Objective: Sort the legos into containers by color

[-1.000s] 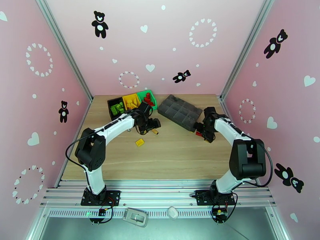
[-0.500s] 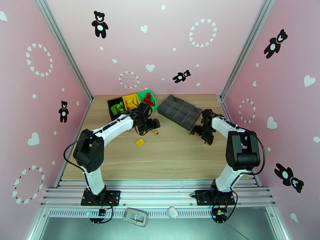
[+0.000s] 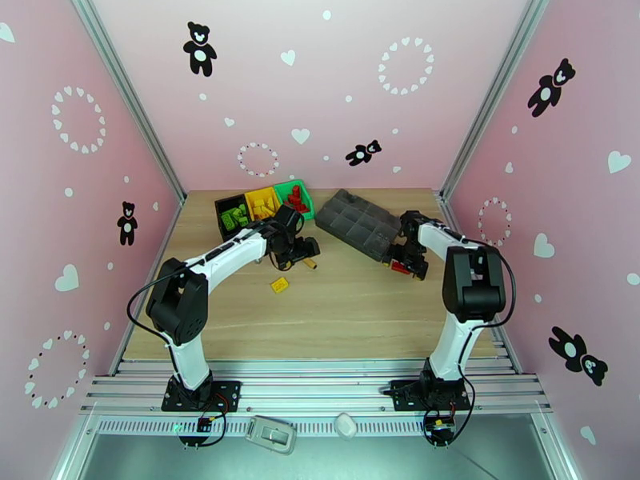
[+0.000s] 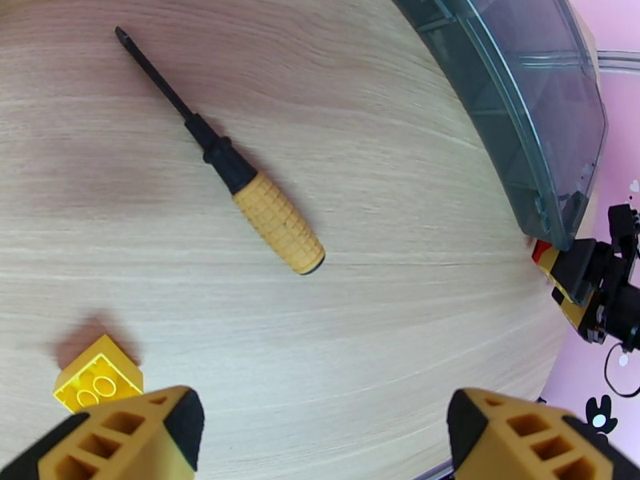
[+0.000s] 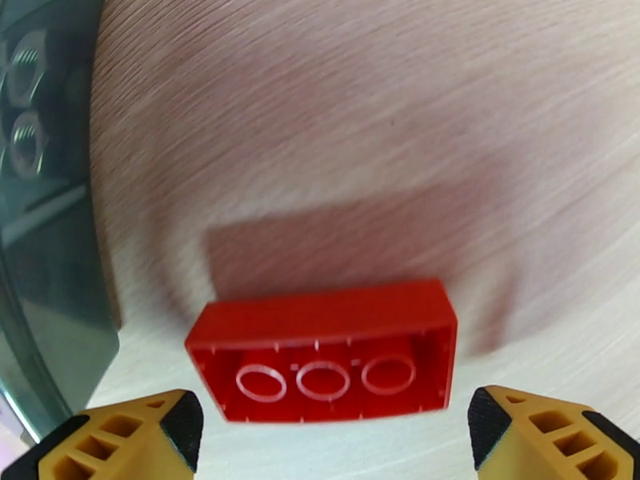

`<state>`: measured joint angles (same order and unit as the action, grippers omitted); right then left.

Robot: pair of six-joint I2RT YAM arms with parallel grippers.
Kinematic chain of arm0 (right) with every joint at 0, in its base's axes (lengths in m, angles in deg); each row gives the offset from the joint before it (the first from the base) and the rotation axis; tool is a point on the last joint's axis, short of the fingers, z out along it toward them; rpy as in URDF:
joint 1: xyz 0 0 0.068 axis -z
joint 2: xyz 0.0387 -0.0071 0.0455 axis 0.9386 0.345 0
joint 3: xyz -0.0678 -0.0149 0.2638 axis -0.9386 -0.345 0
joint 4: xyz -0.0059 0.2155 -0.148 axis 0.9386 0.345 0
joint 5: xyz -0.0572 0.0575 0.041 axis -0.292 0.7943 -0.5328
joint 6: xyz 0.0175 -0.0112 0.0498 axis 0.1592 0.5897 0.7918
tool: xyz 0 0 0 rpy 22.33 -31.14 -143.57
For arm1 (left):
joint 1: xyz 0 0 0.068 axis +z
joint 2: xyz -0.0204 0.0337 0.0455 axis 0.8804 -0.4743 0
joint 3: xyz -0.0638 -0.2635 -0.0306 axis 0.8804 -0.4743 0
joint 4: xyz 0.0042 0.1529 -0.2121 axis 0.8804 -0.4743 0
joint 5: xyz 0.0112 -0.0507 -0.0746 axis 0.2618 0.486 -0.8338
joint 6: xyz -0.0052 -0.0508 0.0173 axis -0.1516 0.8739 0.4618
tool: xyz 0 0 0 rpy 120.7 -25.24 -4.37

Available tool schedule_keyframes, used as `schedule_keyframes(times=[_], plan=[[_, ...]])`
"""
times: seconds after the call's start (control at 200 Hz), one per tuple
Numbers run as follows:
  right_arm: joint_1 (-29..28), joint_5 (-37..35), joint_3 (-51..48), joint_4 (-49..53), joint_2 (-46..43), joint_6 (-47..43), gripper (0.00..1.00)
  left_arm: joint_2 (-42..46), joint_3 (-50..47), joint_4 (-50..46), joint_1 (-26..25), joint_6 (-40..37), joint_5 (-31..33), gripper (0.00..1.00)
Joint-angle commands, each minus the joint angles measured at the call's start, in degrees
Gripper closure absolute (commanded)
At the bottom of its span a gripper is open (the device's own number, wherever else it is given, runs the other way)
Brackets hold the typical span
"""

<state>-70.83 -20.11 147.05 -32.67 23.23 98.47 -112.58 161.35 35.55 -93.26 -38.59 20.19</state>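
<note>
A red lego (image 5: 324, 350) lies hollow side up on the table (image 5: 400, 154), by the grey tray's (image 3: 360, 222) five o'clock corner. It sits between the widely spread fingers of the right gripper (image 5: 332, 424), clear of both. The left gripper (image 4: 324, 422) is equally spread and empty, with a yellow lego (image 4: 98, 383) just beside its finger at nine o'clock.

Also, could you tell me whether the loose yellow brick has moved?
No. The yellow brick sits at the same spot on the table, measured against the row of bins.

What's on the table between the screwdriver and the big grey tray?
Nothing. The left wrist view shows bare wooden table between the screwdriver and the grey tray.
</note>
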Motion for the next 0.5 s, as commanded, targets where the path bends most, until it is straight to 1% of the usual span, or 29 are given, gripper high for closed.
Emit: schedule_keyframes(times=[0.0, 0.29, 0.4, 0.491], plan=[[0.66, -1.12, 2.36, 1.81, 1.86, -1.31, 0.12, 1.15, 1.27, -1.55, 0.63, -1.00, 0.14, 0.14], [1.02, 0.91, 3.73, 0.84, 4.10, -1.59, 0.21, 0.68, 2.53, -2.66, 1.63, -1.88, -0.13, 0.14], [1.02, 1.08, 3.69, 0.58, 4.68, -1.40, 0.24, 0.57, 3.02, -2.86, 2.12, -1.92, -0.32, 0.14], [1.02, 0.81, 3.72, 0.50, 4.99, -1.38, 0.28, 0.55, 3.20, -2.95, 2.44, -1.93, -0.54, 0.14]])
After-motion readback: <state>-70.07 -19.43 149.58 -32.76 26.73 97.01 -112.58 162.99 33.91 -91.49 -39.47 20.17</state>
